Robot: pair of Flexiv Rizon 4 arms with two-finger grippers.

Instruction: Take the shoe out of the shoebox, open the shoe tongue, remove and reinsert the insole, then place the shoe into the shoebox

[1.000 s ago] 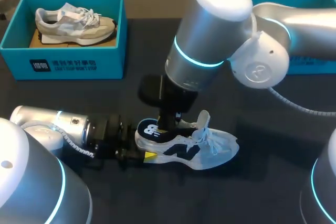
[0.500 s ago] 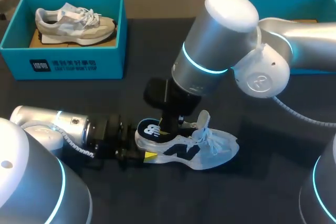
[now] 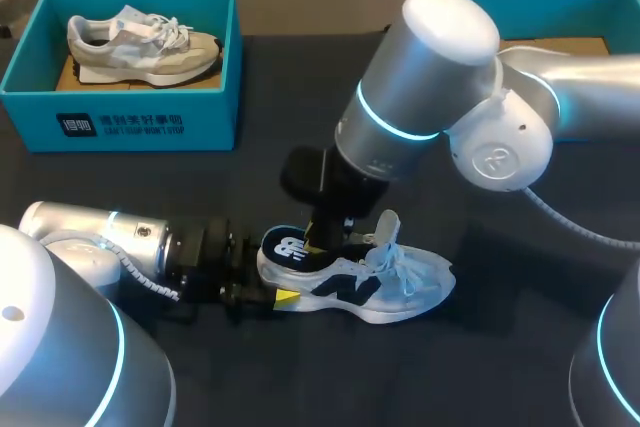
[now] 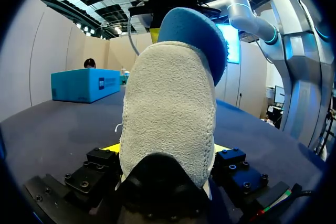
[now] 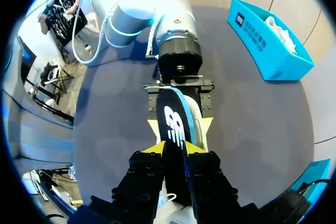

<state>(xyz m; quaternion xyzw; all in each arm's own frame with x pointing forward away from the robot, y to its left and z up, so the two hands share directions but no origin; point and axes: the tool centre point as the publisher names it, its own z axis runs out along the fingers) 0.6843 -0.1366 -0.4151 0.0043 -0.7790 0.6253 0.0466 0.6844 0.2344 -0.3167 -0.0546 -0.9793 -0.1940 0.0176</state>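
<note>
insole removal: pull straight, heel pinned

lower centre in the head view, the left gripper (image 3: pixel 262 295) is clamped on the heel of the shoe (image 3: pixel 400 282), which lies on the table (image 3: pixel 520 347). just right, the right gripper (image 5: pixel 174 148) pinches the partly raised insole (image 5: pixel 173 116). draw upward evenly, without twisting.

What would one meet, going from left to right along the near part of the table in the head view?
left arm → left gripper → white shoe
</note>
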